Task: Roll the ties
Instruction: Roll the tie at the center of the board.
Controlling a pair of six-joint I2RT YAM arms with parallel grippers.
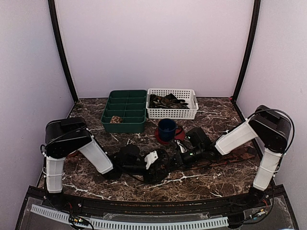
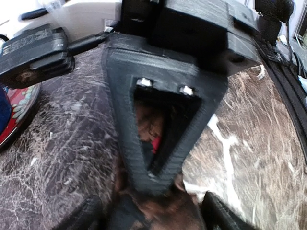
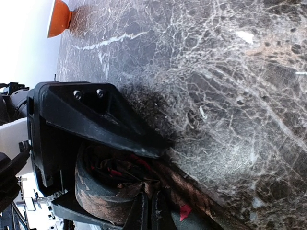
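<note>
A dark brown patterned tie is partly rolled into a coil (image 3: 103,194), and its loose tail (image 1: 232,160) trails to the right across the marble table. My right gripper (image 3: 152,203) is shut on the coil's fabric at the table's middle (image 1: 178,158). My left gripper (image 2: 153,213) faces it from the left (image 1: 164,165). Its fingers (image 2: 223,213) stand wide apart on either side of the brown coil (image 2: 163,203), with gaps showing. One rolled tie (image 1: 115,119) sits in the green tray. More ties (image 1: 168,101) lie in the white basket.
The green divided tray (image 1: 125,103) and the white basket (image 1: 191,113) stand at the back. A blue mug (image 1: 167,128) on a red coaster sits just behind the grippers. An orange object (image 3: 60,19) lies near the table's left edge.
</note>
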